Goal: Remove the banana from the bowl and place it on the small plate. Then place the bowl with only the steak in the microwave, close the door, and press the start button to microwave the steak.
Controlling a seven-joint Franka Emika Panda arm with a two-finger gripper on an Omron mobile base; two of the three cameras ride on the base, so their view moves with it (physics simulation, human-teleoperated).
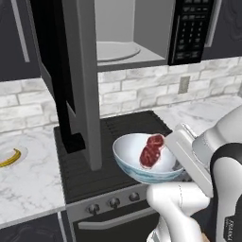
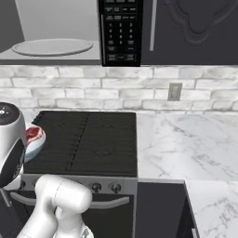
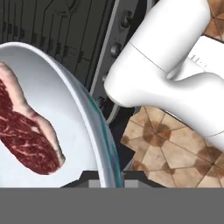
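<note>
The tool is clamped on the rim of the bowl (image 1: 142, 163), holding it up over the black stove (image 1: 90, 165) with the steak (image 1: 151, 150) inside. Banana (image 1: 10, 158) sits on the small plate (image 1: 21, 152) on the desk (image 1: 28, 184), left of the stove. Microwave (image 1: 142, 28) door (image 1: 71, 75) hangs open.

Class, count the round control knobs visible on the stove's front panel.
3 in the left base view: knob, knob, knob, in a row. The arm may hide more.

Black stove (image 2: 88, 139) with knobs (image 2: 106, 188) along its front, set between marble table (image 2: 186, 144) stretches. White brick backsplash (image 2: 69, 88) behind, outlet (image 2: 175, 91) on it. Brown tiled floor (image 3: 175, 148) below.
</note>
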